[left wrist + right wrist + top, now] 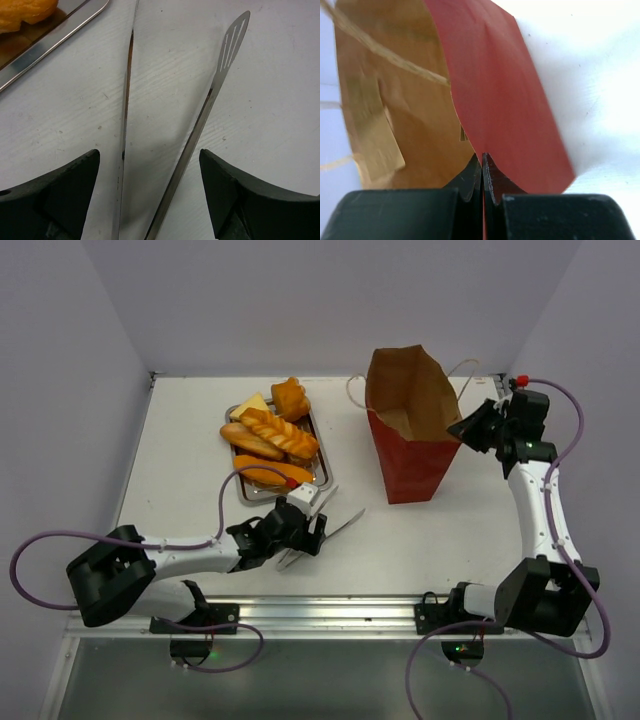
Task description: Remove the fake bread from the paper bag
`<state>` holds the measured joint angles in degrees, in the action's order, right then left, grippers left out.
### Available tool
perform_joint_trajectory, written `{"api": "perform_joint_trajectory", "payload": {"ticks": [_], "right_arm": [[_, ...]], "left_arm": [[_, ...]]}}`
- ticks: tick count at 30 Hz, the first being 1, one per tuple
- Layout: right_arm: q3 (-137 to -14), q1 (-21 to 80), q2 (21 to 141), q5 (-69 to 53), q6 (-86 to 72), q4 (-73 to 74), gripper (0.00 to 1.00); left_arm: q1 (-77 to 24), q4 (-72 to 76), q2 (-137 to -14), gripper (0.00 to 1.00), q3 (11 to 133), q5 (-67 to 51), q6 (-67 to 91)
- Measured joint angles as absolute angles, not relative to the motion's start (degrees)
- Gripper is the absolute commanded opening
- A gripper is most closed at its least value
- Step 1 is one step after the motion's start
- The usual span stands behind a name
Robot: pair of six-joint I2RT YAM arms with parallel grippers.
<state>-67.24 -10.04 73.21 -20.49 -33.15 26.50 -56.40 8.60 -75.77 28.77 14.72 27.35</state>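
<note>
The fake bread [272, 438] lies heaped on a metal tray [255, 496], which sits left of the middle of the bench [180, 460], closer to its far edge than to its near one. There are long golden loaves side by side, a pale wedge and a chunky bun at the tray's far end. The paper bag [405, 455] stands upright to the right of the tray and apart from it. Its mouth gapes wide, showing the brown inside.

The left hand [149, 152] is low over the bench just off the tray's near right corner. Its fingers [70, 190] are spread wide, and between them lies a pair of metal tongs [206, 107], flat on the bench, with its two arms splayed apart (one ends in a slotted blade). Bare bench shows between each finger and the nearest arm of the tongs, so this hand grips nothing.

The right hand [466, 430] is up at the bag's right wall, on the side facing the bench's right edge. Its fingers are pressed together on the rim there, with the red paper pinched between them. A thin loop handle [466, 368] stands off the rim above that hand.
</note>
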Motion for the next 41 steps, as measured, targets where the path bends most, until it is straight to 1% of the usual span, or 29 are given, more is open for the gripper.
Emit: {"api": "perform_joint_trajectory", "payload": {"ticks": [4,5,6,8,9,11,12,17,18,21,22,23,24,28,34,37,41], "right_arm": [[-66.65,-10.98,73.89,-20.51,-32.93,26.33,0.0],[-66.65,-11.16,73.84,-20.51,-32.82,26.28,0.02],[-66.65,-11.33,73.82,-20.51,-32.75,26.24,0.09],[-66.65,-11.44,73.87,-20.49,-32.47,26.24,0.17],[-66.65,-11.57,73.87,-20.49,-32.27,26.28,0.27],[-66.65,-11.66,73.87,-20.51,-31.86,26.3,0.37],[-66.65,-11.68,73.87,-20.51,-31.48,26.37,0.46],[-66.81,-11.94,73.73,-20.51,-29.39,26.46,0.74],[-67.07,-12.01,73.6,-20.49,-28.8,26.76,0.81],[-68.71,-12.08,72.51,-20.49,-26.79,28.23,0.91],[-69.3,-12.08,71.75,-20.49,-26.11,28.58,0.96],[-69.87,-12.08,70.83,-20.49,-25.34,28.95,0.96],[-70.3,-12.08,70.02,-20.49,-24.71,29.19,0.99],[-73.14,-12.08,65.01,-18.72,-20.47,31.44,0.99],[-78.61,-12.08,58.98,-8.6,-13.41,36.75,0.99],[-78.17,-12.08,56.01,-3.36,-10.26,38.94,0.99],[-73.84,-12.08,51.7,0.89,-6.94,40.27,0.99]], "left_arm": [[-56.4,7.88,-74.65,0.85,28.84,14.57,27.05],[-56.4,7.44,-73.8,0.93,28.93,14.61,26.81],[-56.4,6.92,-72.86,0.99,29.15,14.63,26.46],[-56.4,4.82,-69.93,1.0,30.28,14.92,25.85],[-56.4,4.01,-68.29,0.99,31.07,15.2,25.69],[-56.4,2.04,-64.64,1.0,32.93,15.9,25.3],[-56.4,1.19,-62.7,1.0,33.82,16.4,25.04],[-56.4,-4.08,-53.69,1.0,37.45,19.84,24.21],[-56.4,-5.54,-52.34,0.99,38.15,20.71,24.12],[-56.4,-8.97,-49.52,1.0,40.07,23.05,23.35],[-56.38,-9.85,-48.84,0.99,40.58,23.75,23.24],[-56.4,-10.74,-48.25,1.0,41.01,24.43,23.07],[-56.38,-11.62,-47.75,1.0,41.39,24.99,22.92],[-56.38,-14.94,-46.24,0.99,42.3,26.87,22.92],[-56.4,-18.96,-42.41,1.0,43.11,29.34,22.94],[-56.4,-20.18,-40.58,1.0,43.83,30.37,23.11],[-56.38,-22.04,-38.87,1.0,44.8,31.2,23.46]]}}
